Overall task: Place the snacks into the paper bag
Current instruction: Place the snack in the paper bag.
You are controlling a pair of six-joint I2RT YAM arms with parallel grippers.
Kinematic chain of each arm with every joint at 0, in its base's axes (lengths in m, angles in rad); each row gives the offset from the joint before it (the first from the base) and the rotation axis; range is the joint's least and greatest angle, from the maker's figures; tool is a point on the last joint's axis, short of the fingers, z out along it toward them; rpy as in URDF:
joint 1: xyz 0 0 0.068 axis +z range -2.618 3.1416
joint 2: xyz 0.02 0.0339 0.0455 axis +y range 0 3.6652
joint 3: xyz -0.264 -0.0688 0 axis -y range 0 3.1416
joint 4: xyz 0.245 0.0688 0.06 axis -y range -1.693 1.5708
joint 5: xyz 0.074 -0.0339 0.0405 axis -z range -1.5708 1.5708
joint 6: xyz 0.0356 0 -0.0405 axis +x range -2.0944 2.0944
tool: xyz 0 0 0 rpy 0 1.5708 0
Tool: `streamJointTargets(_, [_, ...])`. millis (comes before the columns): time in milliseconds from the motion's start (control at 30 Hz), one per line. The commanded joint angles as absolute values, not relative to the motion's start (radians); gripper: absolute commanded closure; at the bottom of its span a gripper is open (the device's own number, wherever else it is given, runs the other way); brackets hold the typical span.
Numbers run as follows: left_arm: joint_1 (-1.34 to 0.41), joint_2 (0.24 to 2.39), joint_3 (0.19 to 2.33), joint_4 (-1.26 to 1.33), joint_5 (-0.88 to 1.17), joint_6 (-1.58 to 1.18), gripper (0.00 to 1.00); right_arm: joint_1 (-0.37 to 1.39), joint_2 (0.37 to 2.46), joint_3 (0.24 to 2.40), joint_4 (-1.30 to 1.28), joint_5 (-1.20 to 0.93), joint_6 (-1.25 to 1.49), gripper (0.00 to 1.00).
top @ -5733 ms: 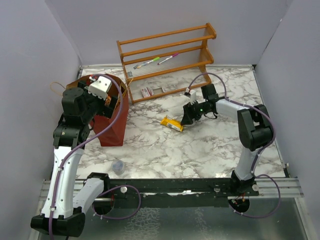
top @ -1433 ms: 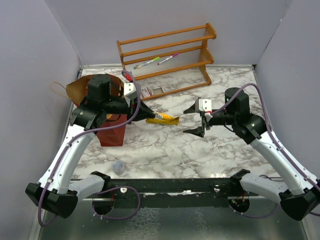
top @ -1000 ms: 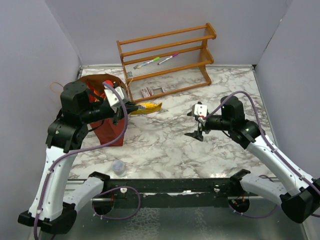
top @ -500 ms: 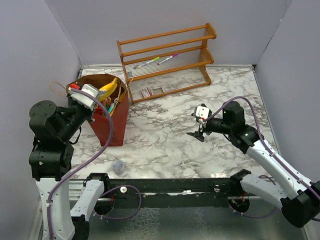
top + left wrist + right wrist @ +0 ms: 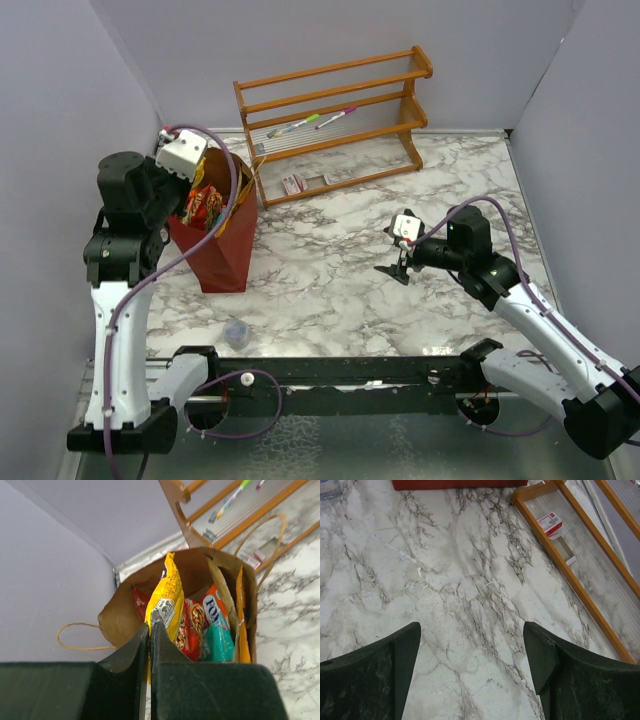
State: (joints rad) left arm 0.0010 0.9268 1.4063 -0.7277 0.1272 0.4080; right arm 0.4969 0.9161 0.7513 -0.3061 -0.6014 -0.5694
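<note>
**Holding a yellow snack at the bag's mouth**

We see our left gripper pinched almost closed on a yellow packet, upright in the dark-red paper bag beside other snacks; our right gripper gapes wide, empty, above the marble table.

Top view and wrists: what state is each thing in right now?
Bag, upright, open, packets inside.
Yellow packet, partly in the bag, pinched by left jaws.
Left gripper, shut on yellow packet.
Right gripper, open, empty.
Rack, upright.
Pens, lying on the rack.
Cup, on the table near the bag.
</note>
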Motion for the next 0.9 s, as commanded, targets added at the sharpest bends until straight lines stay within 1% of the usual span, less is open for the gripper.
streamJointTargets(0, [0.006,1.003,1.418,-0.77,0.066,0.472,1.0,0.492,0.911,0.742,-0.271,-0.596,-0.566,0.16])
streamJointTargets(267, [0.006,1.151,1.453,-0.909,0.023,0.577,1.0,0.492,0.923,0.739,-0.277,-0.596,-0.575,0.16])
streamJointTargets(500, [0.005,1.221,1.483,-1.038,0.054,0.611,1.0,0.491,0.937,0.739,-0.276,-0.595,-0.577,0.16])
streamJointTargets(867, [0.005,1.286,1.489,-1.046,0.098,0.596,1.0,0.492,0.946,0.735,-0.276,-0.598,-0.578,0.16])
